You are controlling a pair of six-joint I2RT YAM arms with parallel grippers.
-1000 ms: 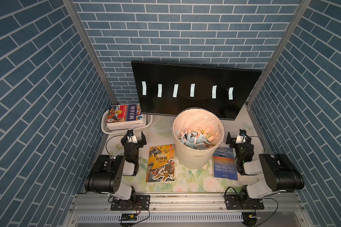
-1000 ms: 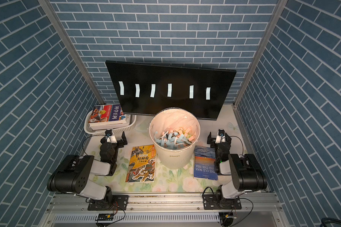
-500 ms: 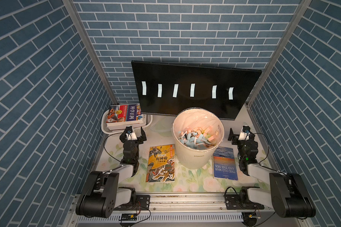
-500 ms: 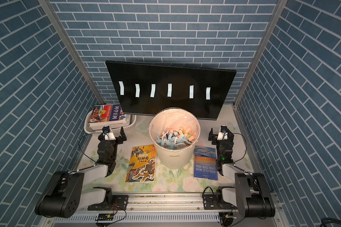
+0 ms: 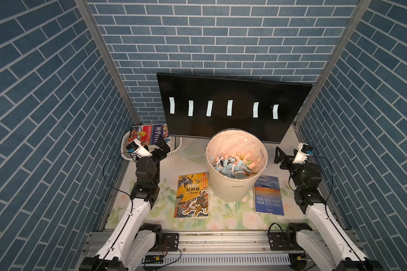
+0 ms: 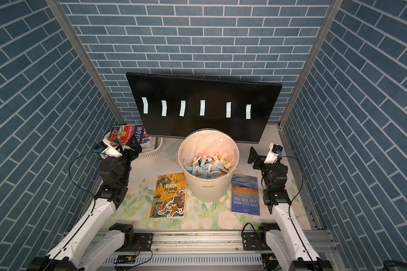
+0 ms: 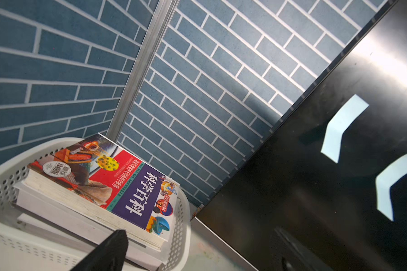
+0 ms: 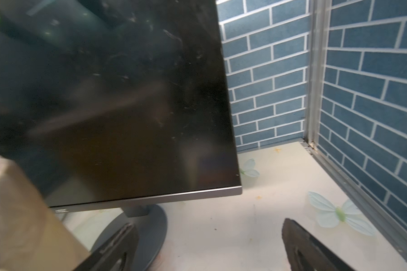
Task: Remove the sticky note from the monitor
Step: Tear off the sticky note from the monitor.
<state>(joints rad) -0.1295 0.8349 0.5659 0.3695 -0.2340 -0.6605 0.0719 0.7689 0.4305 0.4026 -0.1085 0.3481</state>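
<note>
The black monitor (image 5: 233, 91) (image 6: 197, 90) stands at the back of the table. Several pale sticky notes sit in a row across its screen, from the leftmost sticky note (image 5: 172, 108) (image 6: 145, 105) to the rightmost sticky note (image 5: 275, 111) (image 6: 248, 111). My left gripper (image 5: 154, 145) (image 6: 127, 145) hovers open over the basket, below the screen's left edge. My right gripper (image 5: 289, 153) (image 6: 263, 156) is open in front of the screen's lower right corner. In the left wrist view two sticky notes (image 7: 343, 126) show on the monitor (image 7: 291, 187). The right wrist view shows the screen (image 8: 104, 105) and its stand (image 8: 150, 230).
A white bin (image 5: 235, 194) (image 6: 209, 190) full of paper strips stands before the monitor's middle. A yellow book (image 5: 192, 196) and a blue book (image 5: 267, 194) lie flat either side of it. A white basket (image 5: 178, 145) (image 7: 183, 234) holds stacked books at back left. Brick walls close in.
Both arms have unfolded and stretched forward, carrying the grippers up and towards the monitor. Both grippers stayed open and empty.
</note>
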